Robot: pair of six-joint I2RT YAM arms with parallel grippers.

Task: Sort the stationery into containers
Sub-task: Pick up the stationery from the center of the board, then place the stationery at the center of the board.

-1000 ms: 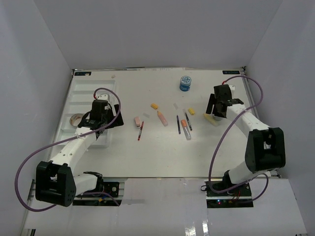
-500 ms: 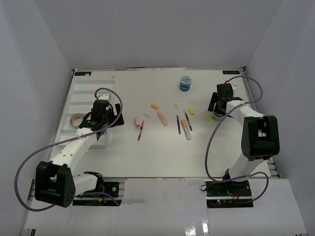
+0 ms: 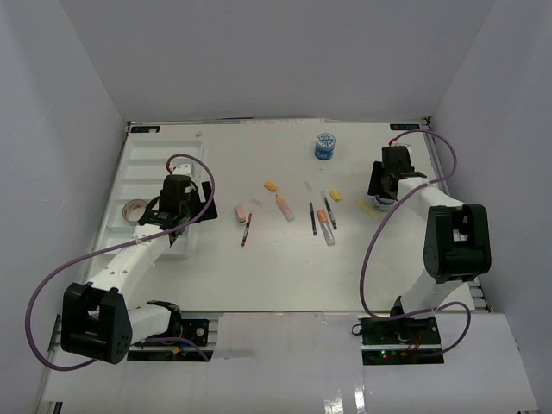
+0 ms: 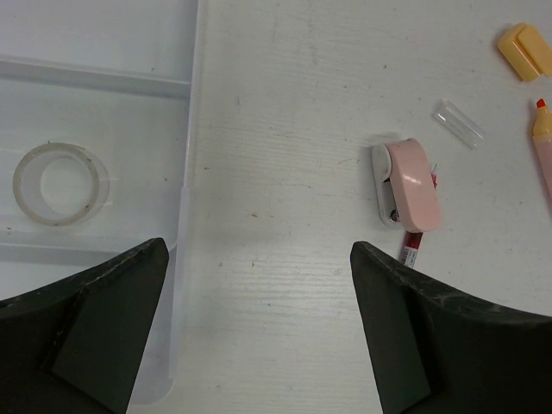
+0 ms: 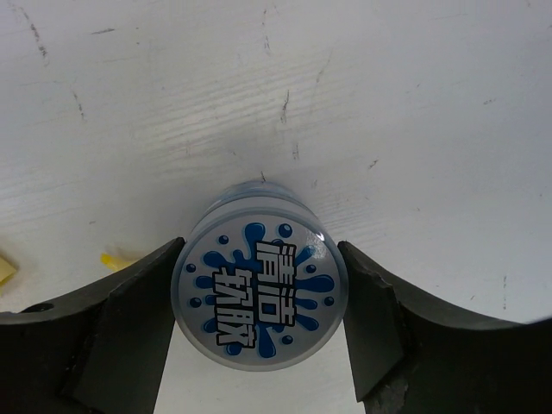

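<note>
Since one second ago my right gripper (image 5: pixel 259 257) has swung toward the right edge of the table (image 3: pixel 285 276) and now pinches the round blue-white plastic tub (image 5: pixel 259 297) standing there, while the left gripper (image 4: pixel 259 248) holds its jaws wide apart; I judge that an off-centre pinch could squirt the smooth tub sideways.

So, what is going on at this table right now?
Two robot arms are working at a table with stationery and a white tray. The right gripper is closed on a blue-white tub, with a finger against each side; the tub seems to stand on the table. The left gripper is open and empty, above the tray's edge. A tape roll lies in one compartment. A pink stapler, a red pen and a second tub lie outside the tray.
</note>
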